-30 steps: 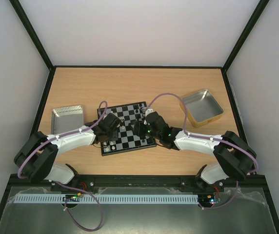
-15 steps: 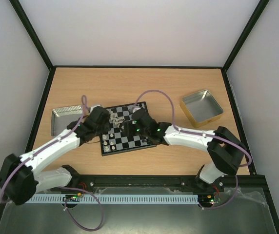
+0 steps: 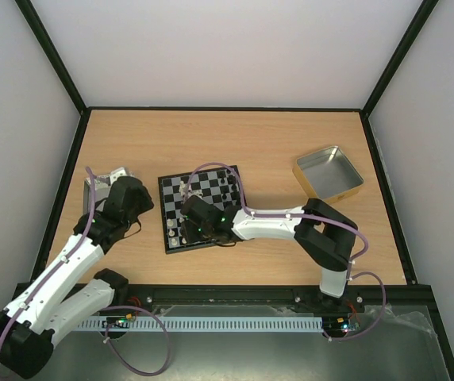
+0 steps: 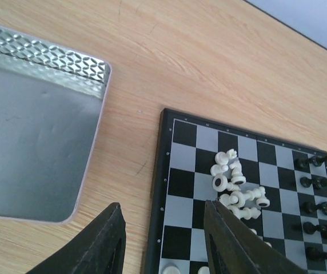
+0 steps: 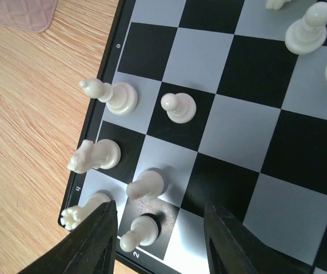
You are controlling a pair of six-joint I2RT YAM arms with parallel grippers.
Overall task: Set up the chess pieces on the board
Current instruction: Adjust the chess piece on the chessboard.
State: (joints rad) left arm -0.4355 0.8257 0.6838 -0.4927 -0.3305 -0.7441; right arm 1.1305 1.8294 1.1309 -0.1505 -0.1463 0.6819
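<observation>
The board (image 3: 211, 190) lies mid-table. In the left wrist view a heap of toppled cream-white chess pieces (image 4: 236, 185) lies on the board (image 4: 182, 200), with black pieces (image 4: 319, 200) standing along its right side. My left gripper (image 3: 141, 208) is open and empty (image 4: 163, 242), over the board's left rim beside a tin. My right gripper (image 3: 186, 226) is open and empty (image 5: 160, 240), low over the board's near-left corner. There, white pieces stand: a bishop (image 5: 111, 95), a knight (image 5: 95, 155) and pawns (image 5: 178, 107).
A shallow silver tin (image 3: 100, 188) lies left of the board and fills the left of the left wrist view (image 4: 32, 137). A deeper gold-sided tin (image 3: 328, 175) sits at the right. Black frame rails edge the table.
My left arm has drawn back leftward off the board toward the tin. My right arm has reached across the board to its near-left corner.
</observation>
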